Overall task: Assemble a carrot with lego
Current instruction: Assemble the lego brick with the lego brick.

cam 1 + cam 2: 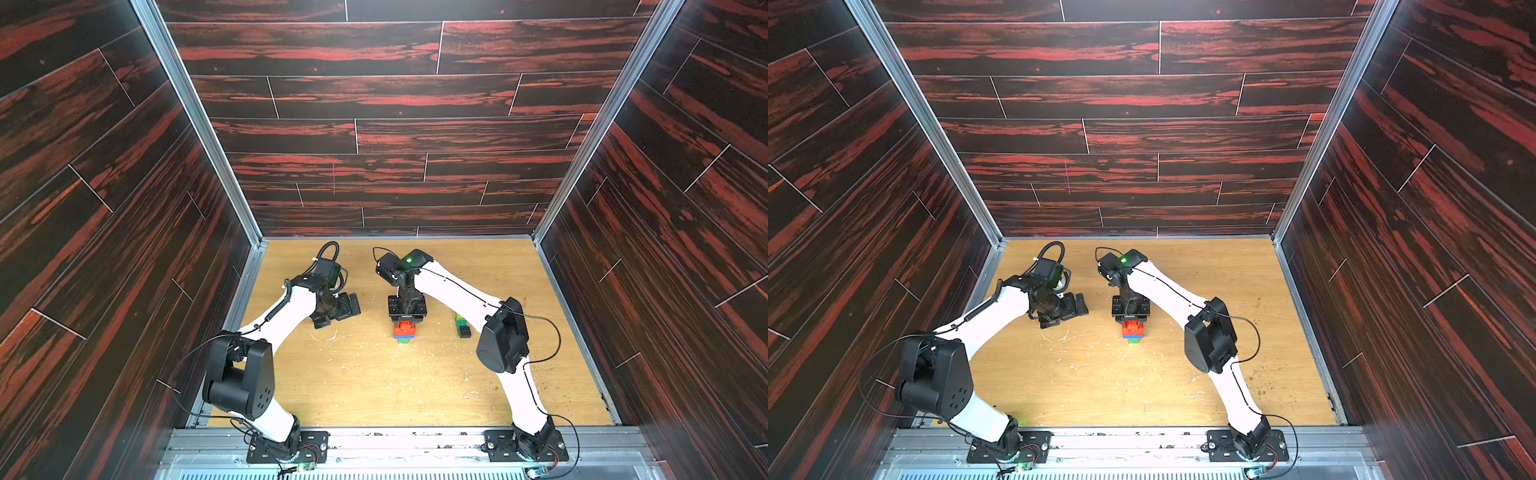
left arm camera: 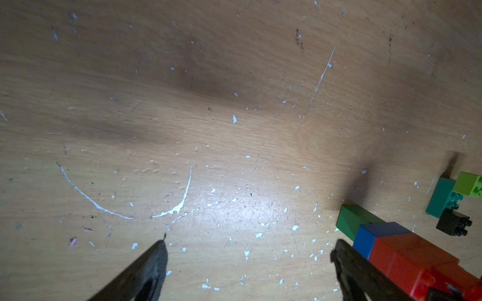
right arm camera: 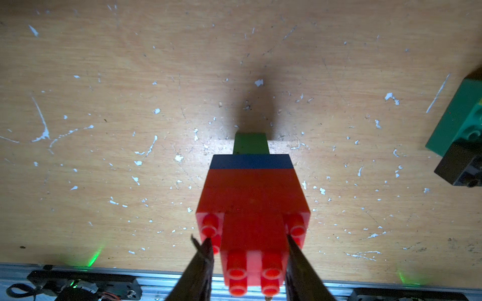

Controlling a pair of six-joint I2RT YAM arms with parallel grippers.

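- Looking down in both top views, the part-built carrot (image 1: 404, 331) stands upright near the middle of the table (image 1: 374, 386), green tip down, blue and then red above. The right gripper (image 1: 406, 319) sits on its top end. The left gripper (image 1: 338, 313) hangs well apart from it, jaws spread wide and empty. In a top view, a cluster of loose lego (image 1: 462, 325) lies near the right arm.
- Left wrist view: the left gripper (image 2: 250, 242) has only bare table between its fingers, and the carrot (image 2: 391, 245) stands just beside 1 of them. Beyond it, apart from it, the teal brick (image 2: 440, 198), lime brick (image 2: 469, 183) and black brick (image 2: 452, 224) touch one another.
- Right wrist view: the right gripper (image 3: 242, 242) has its 2 fingers flanking the small red brick on top of the carrot (image 3: 251, 192). They are opening to let it go.
- Handling, as a judgement: the carrot is probably light, stiff plastic with smooth, slippery sides, and its joints hold by friction alone. Resting on 1 narrow green brick, it likely tips easily. The flat opposite faces of the wide red body look the safest hold, with any pressing kept straight along the stack.
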